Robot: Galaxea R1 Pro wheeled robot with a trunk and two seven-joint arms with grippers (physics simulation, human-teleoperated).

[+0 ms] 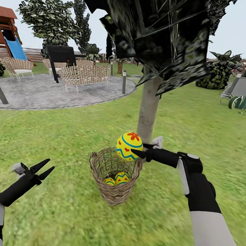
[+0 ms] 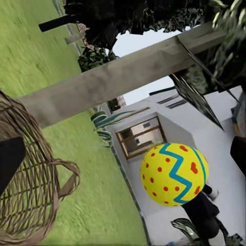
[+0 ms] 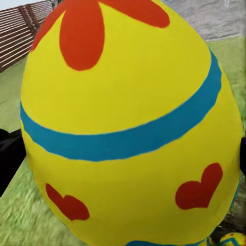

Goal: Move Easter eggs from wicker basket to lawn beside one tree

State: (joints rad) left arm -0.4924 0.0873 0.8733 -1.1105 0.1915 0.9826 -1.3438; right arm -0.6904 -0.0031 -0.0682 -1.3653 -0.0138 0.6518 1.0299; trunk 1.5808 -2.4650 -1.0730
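My right gripper (image 1: 137,149) is shut on one yellow Easter egg (image 1: 129,145) and holds it just above the far rim of the wicker basket (image 1: 114,193). The same egg (image 3: 128,123) looms large in the right wrist view, and the left wrist view shows this egg (image 2: 173,174) with the basket's rim (image 2: 31,174) beside it. Two more eggs (image 1: 116,179) lie at the bottom of the basket. The basket stands on the lawn (image 1: 64,141) right in front of the tree trunk (image 1: 149,110). My left gripper (image 1: 45,168) is open and empty, to the basket's left.
A grey paved patio (image 1: 49,92) with wicker chairs (image 1: 84,76) lies behind to the left, with a playset (image 1: 10,34) beyond. The tree's dark crown (image 1: 156,31) hangs low overhead. Bushes (image 1: 219,72) stand at the right.
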